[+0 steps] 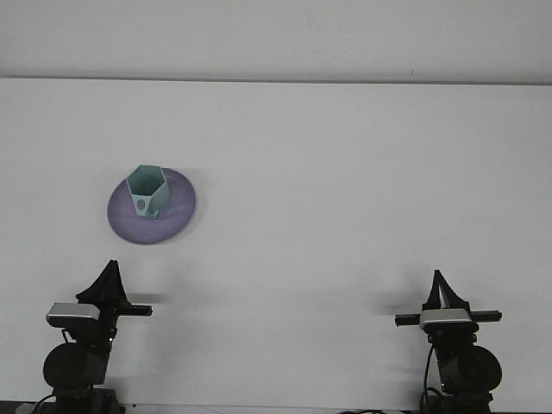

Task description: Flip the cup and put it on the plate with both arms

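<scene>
Cup (146,192), pale teal with a five-sided rim, stands mouth-up on the purple plate (177,216), its open top facing the ceiling and a small handle or tab with a round hole showing on its near side. It sits a little toward ten o'clock of the plate's middle, well inside the rim. The plate lies flat on the white table (345,190), in the left half of the view, roughly at ten o'clock from the table's centre.

Both arms are parked low at the near edge, well apart from the plate and from each other. The left gripper (109,283) sits at about seven o'clock of the scene, almost straight below the plate, with bare table between them. Its dark fingers come together in a single point aimed away from the robot, closed with nothing between them. The right gripper (443,287) sits at about five o'clock, far across the table from the cup. Its fingers likewise taper to one narrow tip, closed and empty. Each gripper has a grey camera housing and a short black crossbar just behind it, above a round black joint.
</scene>
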Available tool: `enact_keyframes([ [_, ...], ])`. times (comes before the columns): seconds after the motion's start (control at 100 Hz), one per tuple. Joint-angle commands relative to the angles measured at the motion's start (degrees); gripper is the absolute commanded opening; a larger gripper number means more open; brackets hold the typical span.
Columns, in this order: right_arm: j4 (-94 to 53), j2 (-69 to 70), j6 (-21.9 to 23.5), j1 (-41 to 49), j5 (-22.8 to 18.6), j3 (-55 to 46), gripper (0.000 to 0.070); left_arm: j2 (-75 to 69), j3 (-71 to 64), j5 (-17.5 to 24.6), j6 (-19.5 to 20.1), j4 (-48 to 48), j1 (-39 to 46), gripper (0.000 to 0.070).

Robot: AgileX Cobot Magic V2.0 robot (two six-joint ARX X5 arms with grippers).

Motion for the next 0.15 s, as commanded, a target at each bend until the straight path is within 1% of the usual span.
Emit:
enact_keyframes([
  [0.0, 0.59, -0.02, 0.2, -0.09, 0.0, -0.17, 0.0, -0.02, -1.09, 0.31, 0.46, 0.57, -0.07, 0.0015],
  [0.14, 0.59, -0.02, 0.2, -0.09, 0.0, -0.17, 0.0, -0.02, -1.09, 0.31, 0.46, 0.57, -0.07, 0.0015],
])
